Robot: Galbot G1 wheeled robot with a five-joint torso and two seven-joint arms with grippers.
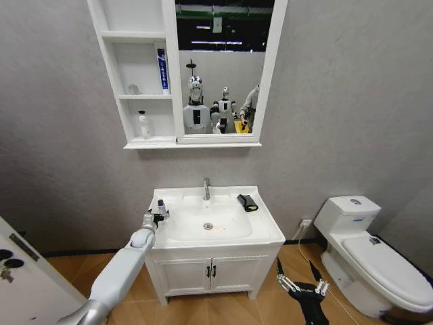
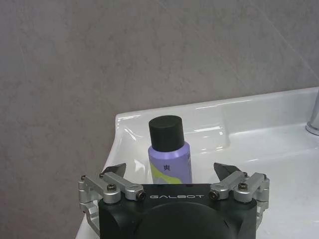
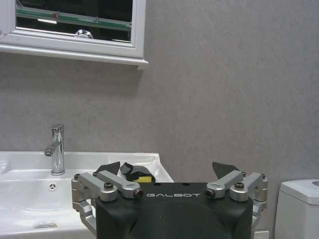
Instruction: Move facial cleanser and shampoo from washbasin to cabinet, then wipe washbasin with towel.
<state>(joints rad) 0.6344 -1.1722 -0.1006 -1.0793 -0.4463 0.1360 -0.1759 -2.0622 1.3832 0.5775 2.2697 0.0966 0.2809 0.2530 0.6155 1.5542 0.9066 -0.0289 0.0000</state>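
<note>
The shampoo [image 1: 161, 205], a small purple bottle with a black cap [image 2: 169, 154], stands upright on the left rim of the white washbasin [image 1: 265, 229]. My left gripper [image 1: 156, 217] is open at that rim, and the bottle stands between its fingertips [image 2: 172, 172] without being squeezed. A blue tube, apparently the facial cleanser [image 1: 162, 69], stands in the middle shelf of the wall cabinet [image 1: 111, 74]. The black towel [image 1: 247, 202] lies on the basin's right rear corner [image 3: 132, 172]. My right gripper [image 1: 302, 281] hangs open and empty low beside the vanity [image 3: 168, 169].
A chrome tap [image 1: 207, 188] rises behind the bowl. A white bottle [image 1: 143, 124] stands in the cabinet's lowest shelf. A white toilet [image 1: 379, 257] is to the right. The two-door vanity [image 1: 189, 274] stands below the basin, against a grey wall.
</note>
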